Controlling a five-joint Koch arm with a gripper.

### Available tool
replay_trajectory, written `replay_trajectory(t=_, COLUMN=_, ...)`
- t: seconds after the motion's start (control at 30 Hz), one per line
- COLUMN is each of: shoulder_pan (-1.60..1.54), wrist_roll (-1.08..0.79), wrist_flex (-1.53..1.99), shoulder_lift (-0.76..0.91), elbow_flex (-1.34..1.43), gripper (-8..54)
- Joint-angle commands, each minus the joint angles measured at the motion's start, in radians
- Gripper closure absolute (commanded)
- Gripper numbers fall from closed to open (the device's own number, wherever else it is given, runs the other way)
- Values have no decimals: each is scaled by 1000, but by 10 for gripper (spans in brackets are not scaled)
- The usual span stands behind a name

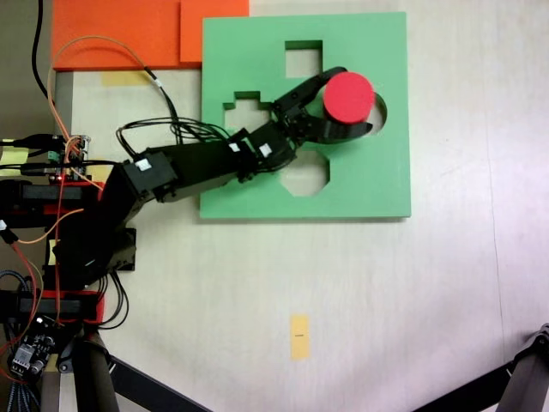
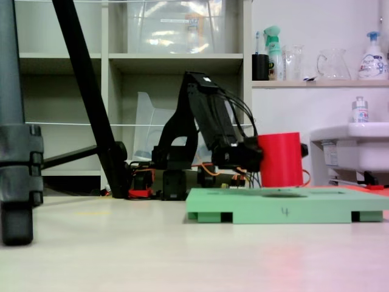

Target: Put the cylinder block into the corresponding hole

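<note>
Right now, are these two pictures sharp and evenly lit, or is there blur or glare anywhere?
In a fixed view from above, the light is soft and even, and the red cylinder block looks slightly overexposed against the square green foam board. In a fixed view at table level, the near tabletop is blurred and carries a faint red tint.

Pale, wood-grain worktop (image 1: 386,300), matte. Square green foam board (image 1: 369,184) lies flat on it, raised on short feet in a fixed view (image 2: 285,210), a "4" marked on its near edge. Orange foam sheets (image 1: 120,34) lie at the top-left corner from above, one touching the board's edge. Small yellow tape strip (image 1: 298,335) below the board, well apart. Arm base (image 1: 60,223) sits at the left edge. Dark tripod legs (image 1: 129,378) rest along the bottom.
</note>
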Motion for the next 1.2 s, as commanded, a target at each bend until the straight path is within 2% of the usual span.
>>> replay_trajectory(t=0.0, shoulder_pan=-2, wrist_roll=-5, wrist_flex=-11, shoulder_lift=5, elbow_flex=-74, gripper=293)
replay_trajectory(t=0.93, shoulder_pan=41, wrist_roll=-21, wrist_flex=31, shoulder_lift=-155, elbow_flex=-199, gripper=279)
replay_trajectory(t=1.03, shoulder_pan=32, wrist_roll=-23, wrist_flex=29, shoulder_lift=-181, elbow_flex=-204, gripper=221)
replay_trajectory(t=1.13, shoulder_pan=31, wrist_roll=-28, wrist_flex=31, shoulder_lift=-189, elbow_flex=-204, gripper=99)
replay_trajectory(t=1.17, shoulder_pan=32, wrist_roll=-28, wrist_flex=28, shoulder_lift=-192, elbow_flex=-204, gripper=92)
